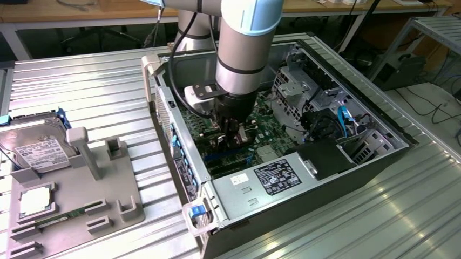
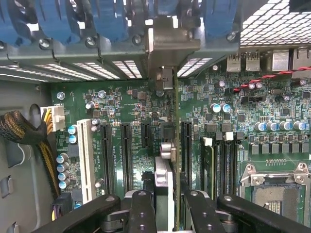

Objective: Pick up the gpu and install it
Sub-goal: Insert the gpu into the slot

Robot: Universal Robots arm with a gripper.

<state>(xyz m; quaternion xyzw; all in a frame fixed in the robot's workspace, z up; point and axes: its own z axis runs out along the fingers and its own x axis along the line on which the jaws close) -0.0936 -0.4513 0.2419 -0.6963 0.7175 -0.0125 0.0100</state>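
Exterior view, arm: I see the arm reaching straight down into the open computer case (image 1: 374,116), which lies on its side on the ribbed metal table (image 1: 374,216).
Exterior view, gripper: the gripper (image 1: 232,141) sits low over the green motherboard (image 1: 268,132), near the case's middle, just above the power supply (image 1: 277,175) with its label.
Exterior view, gpu: I make out only a dark sliver between the fingers here; I cannot tell more from this side.
Exterior view, holder: on the exterior view's left a grey parts tray (image 1: 108,189) carries the hard drive (image 1: 36,151) with its white label, well apart from the case.
Wrist view, gripper: my black fingers (image 2: 141,213) are drawn in narrow, clamped on the gpu (image 2: 166,194), which I see edge-on between them.
Wrist view, gpu: the card stands on edge over the motherboard (image 2: 233,126), running between the long black expansion slots (image 2: 127,155); its metal bracket (image 2: 167,48) reaches the case's rear wall by the blue slot clips (image 2: 104,19).
Wrist view, seating: I cannot tell whether the card is fully in its slot.
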